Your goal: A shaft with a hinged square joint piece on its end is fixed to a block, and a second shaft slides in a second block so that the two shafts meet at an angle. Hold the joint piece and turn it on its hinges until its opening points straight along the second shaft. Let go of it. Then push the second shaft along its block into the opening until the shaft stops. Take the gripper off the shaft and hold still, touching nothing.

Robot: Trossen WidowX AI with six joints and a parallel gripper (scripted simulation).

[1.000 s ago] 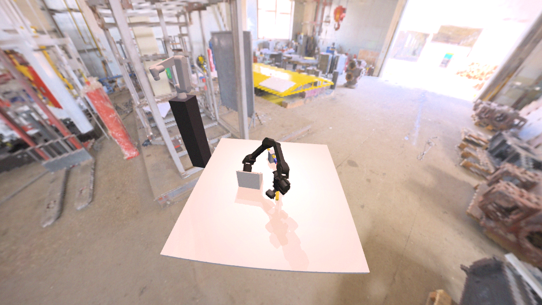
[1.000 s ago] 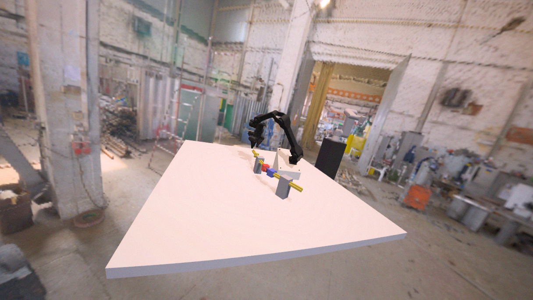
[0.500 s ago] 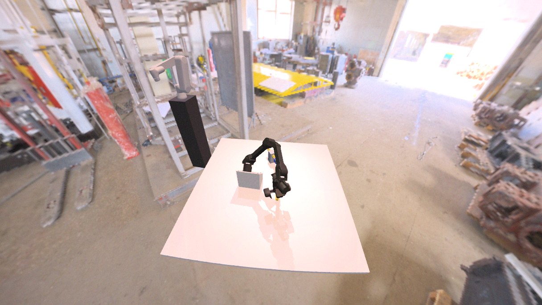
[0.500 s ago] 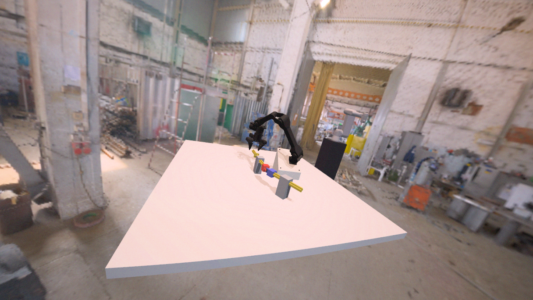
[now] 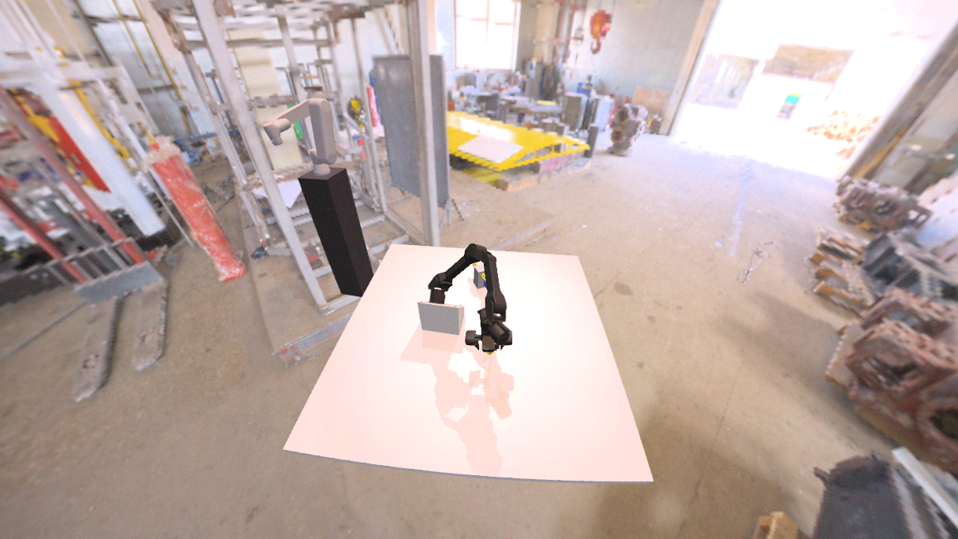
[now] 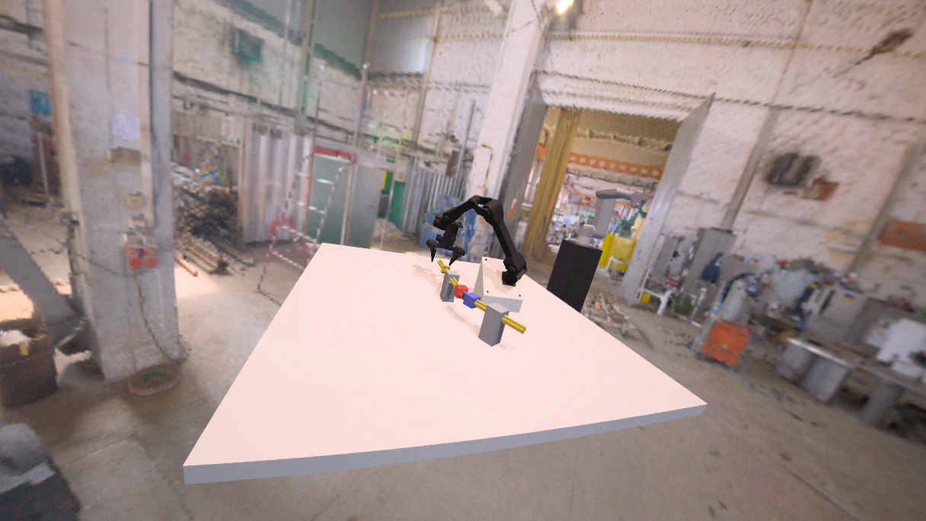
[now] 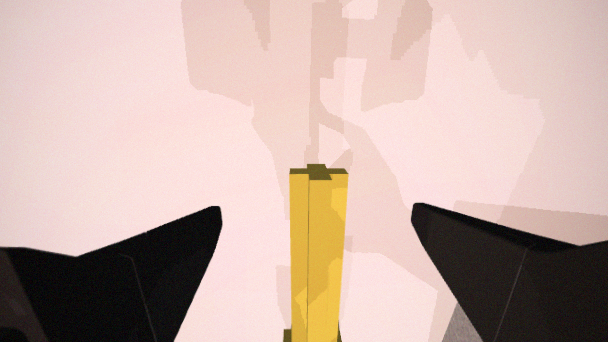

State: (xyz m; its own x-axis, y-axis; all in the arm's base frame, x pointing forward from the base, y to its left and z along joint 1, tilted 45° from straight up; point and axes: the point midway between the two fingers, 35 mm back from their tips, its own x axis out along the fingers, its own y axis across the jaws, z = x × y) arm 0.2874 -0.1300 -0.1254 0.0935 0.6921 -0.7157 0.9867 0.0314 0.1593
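Observation:
My gripper is open and empty. In the wrist view its fingers stand on either side of the yellow second shaft, by its outer end, with wide gaps. In the exterior view the fingertips are close to that end; their exact height is unclear. The second shaft runs through the second block. Its inner end meets or nearly meets the red joint piece; whether it is inside is too small to tell. The blue hinge part adjoins the red piece, on the yellow first shaft, held in the first block.
A grey angled bracket stands beside the arm's base, close to the shafts. The arm arches over the area. The white tabletop carries everything. A black pedestal with another arm stands beyond its edge.

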